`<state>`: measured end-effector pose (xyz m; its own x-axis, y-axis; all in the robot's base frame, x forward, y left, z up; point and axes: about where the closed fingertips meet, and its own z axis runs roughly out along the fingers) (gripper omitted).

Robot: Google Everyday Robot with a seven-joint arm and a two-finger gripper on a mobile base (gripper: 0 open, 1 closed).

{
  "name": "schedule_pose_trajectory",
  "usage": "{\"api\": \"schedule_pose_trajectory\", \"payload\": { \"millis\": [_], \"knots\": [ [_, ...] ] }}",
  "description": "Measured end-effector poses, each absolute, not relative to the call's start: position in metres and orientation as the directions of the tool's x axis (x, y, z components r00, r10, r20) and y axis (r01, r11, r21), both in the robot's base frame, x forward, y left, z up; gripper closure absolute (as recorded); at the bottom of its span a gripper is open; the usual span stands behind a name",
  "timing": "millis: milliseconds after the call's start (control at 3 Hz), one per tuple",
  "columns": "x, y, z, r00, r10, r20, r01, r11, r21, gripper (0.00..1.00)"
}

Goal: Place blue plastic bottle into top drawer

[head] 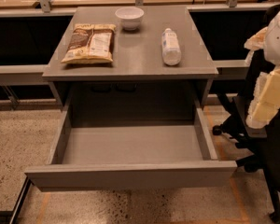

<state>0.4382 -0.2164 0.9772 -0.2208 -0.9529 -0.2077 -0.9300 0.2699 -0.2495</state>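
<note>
The blue plastic bottle point(171, 46) lies on its side on the right part of the grey desk top point(130, 59), cap toward the back. The top drawer point(130, 174) is pulled fully out below the desk, and nothing shows on its grey floor. My gripper point(267, 97) is at the right edge of the view, as pale cream parts of the arm. It hangs beside the desk's right side, higher than the desk top and apart from the bottle and the drawer. It holds nothing that I can see.
A brown-and-white snack bag point(89, 43) lies on the left of the desk top. A white bowl point(129, 17) stands at the back middle. A black office chair point(256, 139) stands right of the drawer, under my arm. Speckled floor surrounds the drawer.
</note>
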Motion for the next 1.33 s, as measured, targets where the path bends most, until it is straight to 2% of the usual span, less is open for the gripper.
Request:
{"api": "schedule_pose_trajectory", "payload": {
  "millis": [333,667,1000,1333],
  "knots": [
    [0.438,-0.216,0.977,-0.221,-0.953,-0.208,-0.93,0.27,-0.25,0.0],
    [0.46,-0.204,0.987,-0.194,-0.939,-0.285,-0.915,0.278,-0.294,0.0],
    [0.521,-0.18,1.011,-0.157,-0.874,-0.459,-0.876,0.338,-0.344,0.0],
    [0.563,-0.172,1.033,-0.189,-0.804,-0.564,-0.839,0.431,-0.333,0.0]
  ]
}}
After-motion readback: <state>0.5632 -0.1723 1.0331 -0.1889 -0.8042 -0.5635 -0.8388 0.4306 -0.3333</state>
